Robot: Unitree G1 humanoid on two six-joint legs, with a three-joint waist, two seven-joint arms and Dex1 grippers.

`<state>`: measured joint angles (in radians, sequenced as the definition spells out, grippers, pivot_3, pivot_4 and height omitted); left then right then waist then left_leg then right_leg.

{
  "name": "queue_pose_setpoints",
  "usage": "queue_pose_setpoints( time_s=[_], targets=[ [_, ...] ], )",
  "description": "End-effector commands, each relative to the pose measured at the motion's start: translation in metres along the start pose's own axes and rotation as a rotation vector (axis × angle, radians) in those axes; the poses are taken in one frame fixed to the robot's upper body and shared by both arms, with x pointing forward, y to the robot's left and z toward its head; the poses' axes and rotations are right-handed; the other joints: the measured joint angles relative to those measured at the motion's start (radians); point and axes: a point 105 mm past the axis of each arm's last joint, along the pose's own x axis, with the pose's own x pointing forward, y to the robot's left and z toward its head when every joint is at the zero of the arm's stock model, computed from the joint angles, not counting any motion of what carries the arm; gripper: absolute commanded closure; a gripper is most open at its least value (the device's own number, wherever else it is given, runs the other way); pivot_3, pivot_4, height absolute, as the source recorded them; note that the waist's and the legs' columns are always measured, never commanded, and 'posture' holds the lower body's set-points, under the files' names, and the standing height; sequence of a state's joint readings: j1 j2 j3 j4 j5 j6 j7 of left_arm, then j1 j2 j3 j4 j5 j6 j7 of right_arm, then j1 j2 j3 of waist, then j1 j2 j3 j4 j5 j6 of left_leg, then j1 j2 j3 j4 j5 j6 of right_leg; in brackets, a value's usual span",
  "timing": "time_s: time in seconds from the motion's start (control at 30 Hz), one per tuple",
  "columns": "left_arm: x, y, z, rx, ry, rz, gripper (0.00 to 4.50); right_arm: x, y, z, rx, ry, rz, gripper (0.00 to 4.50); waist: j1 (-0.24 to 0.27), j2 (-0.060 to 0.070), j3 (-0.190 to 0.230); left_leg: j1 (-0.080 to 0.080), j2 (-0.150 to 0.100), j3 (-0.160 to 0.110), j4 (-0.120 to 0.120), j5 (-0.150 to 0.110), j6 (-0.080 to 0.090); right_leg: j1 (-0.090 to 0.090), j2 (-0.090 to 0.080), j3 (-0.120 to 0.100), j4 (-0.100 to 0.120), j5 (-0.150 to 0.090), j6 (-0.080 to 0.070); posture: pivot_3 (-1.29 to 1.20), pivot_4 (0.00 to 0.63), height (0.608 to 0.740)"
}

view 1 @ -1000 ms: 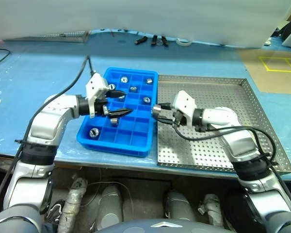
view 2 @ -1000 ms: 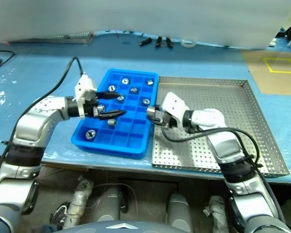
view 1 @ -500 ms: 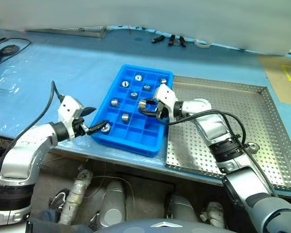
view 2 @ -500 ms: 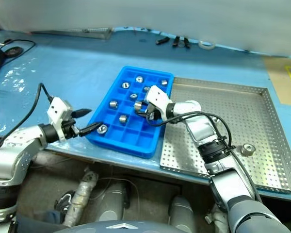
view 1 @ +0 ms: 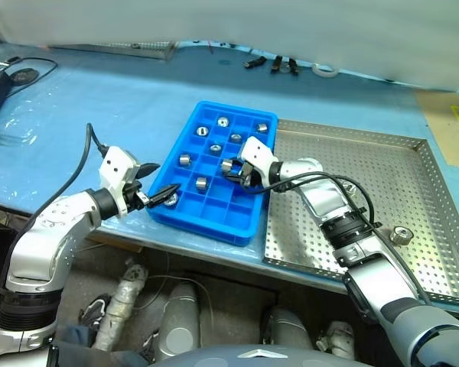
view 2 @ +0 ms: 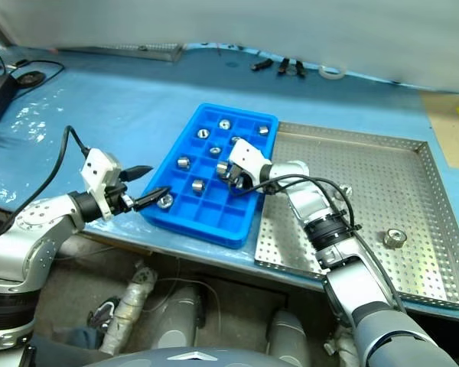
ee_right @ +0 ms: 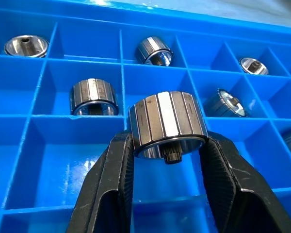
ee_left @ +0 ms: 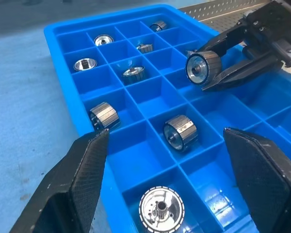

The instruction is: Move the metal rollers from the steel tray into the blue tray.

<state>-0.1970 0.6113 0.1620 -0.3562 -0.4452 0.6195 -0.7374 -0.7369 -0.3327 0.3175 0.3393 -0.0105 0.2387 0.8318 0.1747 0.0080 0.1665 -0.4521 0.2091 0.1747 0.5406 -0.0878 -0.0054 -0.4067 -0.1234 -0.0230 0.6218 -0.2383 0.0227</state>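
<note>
A: What is the progress status?

B: Nine small silvery-grey metal rollers [view 1: 184, 160] are seated in separate compartments of the bright blue gridded plastic tray [view 1: 195, 216]. A tenth roller [ee_right: 167, 124] is clamped between the fingers of the right end effector [view 1: 231, 167] and is held above the middle compartments, not yet released. Two rollers are left on the large perforated steel tray [view 1: 444, 191], one near its right rim. The task is judged mostly complete: one placement is in hand and two picks are outstanding.

A: How is the held roller oriented?

B: In the right wrist view, its long axis is near upright, slightly tilted, with the stubbed end face [ee_right: 173, 155] directed down toward the compartments. The ribbed side wall is gripped on opposite flanks.

A: And the left end effector [view 1: 154, 182]?

B: It is spread wide and empty, positioned at the blue tray's near left corner above the table [view 1: 76, 99], just beside a seated roller [ee_left: 161, 209].
</note>
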Motion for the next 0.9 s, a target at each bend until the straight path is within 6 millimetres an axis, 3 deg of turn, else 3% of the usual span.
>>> queue_pose_setpoints(
  time_s=[0.03, 0.27, 0.5, 0.67, 0.9],
  targets=[
    [0.001, 0.000, 0.012, 0.022, -0.031, -0.023, 0.53, -0.005, -0.002, 0.008, -0.019, -0.029, -0.008, 2.86, 0.000, 0.000, 0.000, 0.000, 0.000, 0.000, 0.000, 0.000, 0.000, 0.000, 0.000, 0.000, 0.000, 0.000, 0.000, 0.25, 0.150, 0.740],
    [0.007, -0.001, 0.014, 0.025, -0.029, -0.059, 0.53, -0.006, -0.012, 0.009, 0.015, -0.033, -0.078, 0.65, -0.003, 0.000, 0.000, 0.001, 0.000, 0.000, 0.000, 0.000, 0.000, 0.000, 0.000, 0.000, 0.001, 0.000, 0.000, 0.21, 0.150, 0.740],
    [0.023, 0.001, 0.022, 0.025, -0.064, -0.086, 0.53, -0.034, -0.029, 0.028, 0.014, -0.073, -0.161, 0.65, -0.005, 0.000, 0.000, 0.000, 0.000, 0.000, 0.000, 0.001, -0.001, 0.000, 0.000, 0.001, 0.001, 0.000, 0.000, 0.13, 0.150, 0.740],
    [0.049, -0.003, 0.029, 0.023, -0.090, -0.147, 0.53, -0.063, -0.044, 0.034, 0.037, -0.078, -0.277, 0.65, -0.024, 0.000, 0.000, 0.000, -0.001, 0.000, 0.001, 0.002, -0.003, 0.001, 0.000, 0.001, 0.001, 0.000, 0.000, 0.05, 0.150, 0.740],
    [0.092, -0.023, 0.045, 0.063, -0.126, -0.327, 0.53, -0.107, -0.051, 0.026, 0.099, -0.046, -0.477, 0.65, -0.064, 0.000, 0.000, 0.001, -0.001, 0.001, 0.002, 0.002, -0.003, 0.001, 0.000, 0.002, 0.001, 0.000, 0.001, -0.14, 0.150, 0.740]
  ],
)
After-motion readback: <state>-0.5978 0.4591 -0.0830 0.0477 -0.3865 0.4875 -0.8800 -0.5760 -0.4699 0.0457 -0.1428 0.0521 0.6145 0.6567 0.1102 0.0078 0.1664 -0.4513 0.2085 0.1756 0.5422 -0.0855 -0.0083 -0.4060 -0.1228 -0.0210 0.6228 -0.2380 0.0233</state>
